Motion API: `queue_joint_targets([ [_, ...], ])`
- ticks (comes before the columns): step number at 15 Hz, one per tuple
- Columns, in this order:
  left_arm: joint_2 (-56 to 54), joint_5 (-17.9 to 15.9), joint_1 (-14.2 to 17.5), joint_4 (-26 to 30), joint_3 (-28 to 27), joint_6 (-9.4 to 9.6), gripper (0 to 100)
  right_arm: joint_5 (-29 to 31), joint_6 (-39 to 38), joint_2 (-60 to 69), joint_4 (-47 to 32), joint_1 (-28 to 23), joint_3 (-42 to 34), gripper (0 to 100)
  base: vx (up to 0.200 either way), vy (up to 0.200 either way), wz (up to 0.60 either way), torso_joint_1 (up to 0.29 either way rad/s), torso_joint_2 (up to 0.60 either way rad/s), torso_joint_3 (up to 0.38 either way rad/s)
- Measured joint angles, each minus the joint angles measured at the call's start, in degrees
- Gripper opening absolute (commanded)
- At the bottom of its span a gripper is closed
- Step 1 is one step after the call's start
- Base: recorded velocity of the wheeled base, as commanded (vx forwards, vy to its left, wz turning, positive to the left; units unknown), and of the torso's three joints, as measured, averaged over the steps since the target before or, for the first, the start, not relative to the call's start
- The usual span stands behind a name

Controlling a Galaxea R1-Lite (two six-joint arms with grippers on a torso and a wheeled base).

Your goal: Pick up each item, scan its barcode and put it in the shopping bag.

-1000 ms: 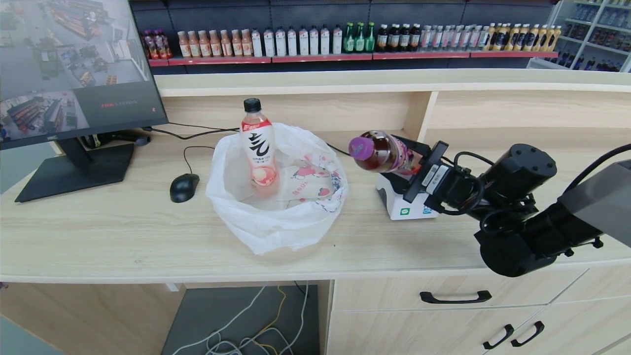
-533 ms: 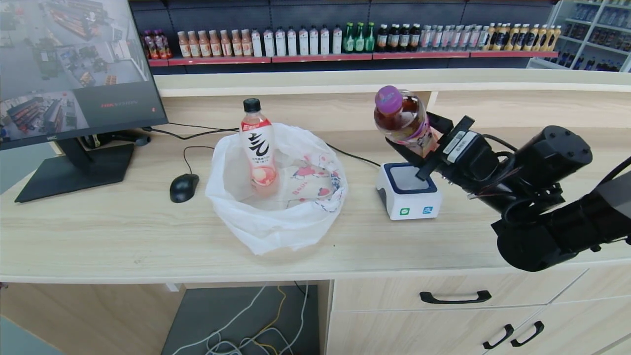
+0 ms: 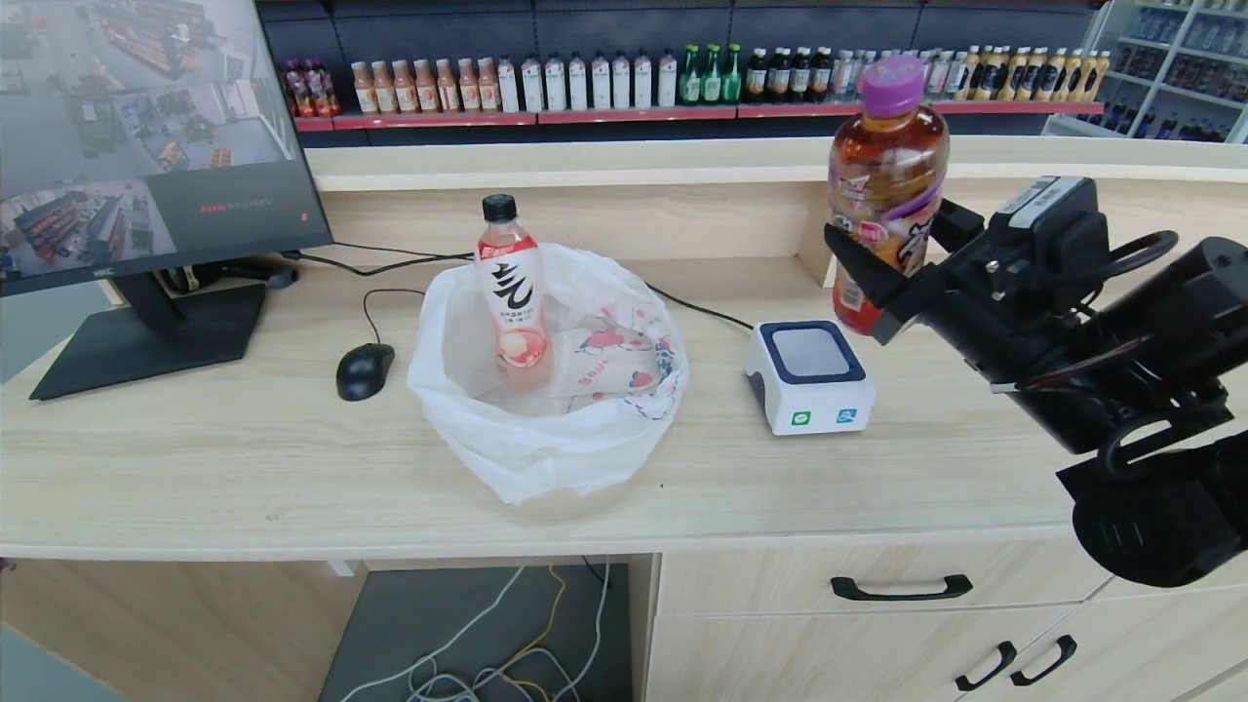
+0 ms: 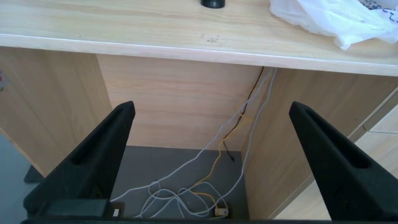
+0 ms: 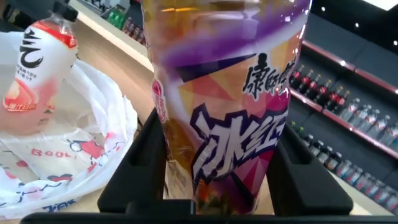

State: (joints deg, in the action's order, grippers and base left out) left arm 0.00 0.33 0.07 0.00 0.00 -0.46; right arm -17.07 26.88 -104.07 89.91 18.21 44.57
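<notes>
Right claw [image 3: 892, 258] grips tea bottle [image 3: 887, 166] (upright)

Right arm [image 3: 1121, 341]: black, forearm angled up and inward from the right side. Right gripper [image 3: 902, 249]: black fingers clamped on either side of a tall amber plastic bottle with purple cap [image 3: 885, 166], bottle upright. Left gripper [image 4: 214, 155]: hangs low, black fingers spread wide, nothing between them.

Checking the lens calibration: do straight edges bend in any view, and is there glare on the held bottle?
Head view: the counter bows along its front edge, a wide-angle effect. Right wrist view: pale highlights streak the top of the bottle, held in the right gripper.
</notes>
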Motion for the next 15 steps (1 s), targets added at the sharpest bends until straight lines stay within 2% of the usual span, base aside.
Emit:
queue_joint_targets([
  [4,0.0,-0.01,0.0,0.0,0.0,0.02,100,1.72,-8.0,2.01,0.04,-0.74,-0.85,0,0.0,0.0,0.0,0.0,0.0,0.0],
  [8,0.0,0.0,0.0,0.0,0.0,0.02,100,9.81,-19.77,2.19,0.01,-1.21,-1.05,0,0.0,0.0,0.0,0.0,0.0,0.0],
  [12,0.0,-0.01,0.0,0.0,0.0,-0.16,100,18.13,-22.42,2.23,0.01,0.8,-1.07,0,0.0,0.0,0.0,0.0,0.0,0.0],
  [15,0.0,-0.01,-0.02,0.02,0.0,-0.13,100,18.63,-23.21,1.82,0.06,0.44,-0.06,0,0.0,0.0,0.0,0.0,0.0,0.0],
])
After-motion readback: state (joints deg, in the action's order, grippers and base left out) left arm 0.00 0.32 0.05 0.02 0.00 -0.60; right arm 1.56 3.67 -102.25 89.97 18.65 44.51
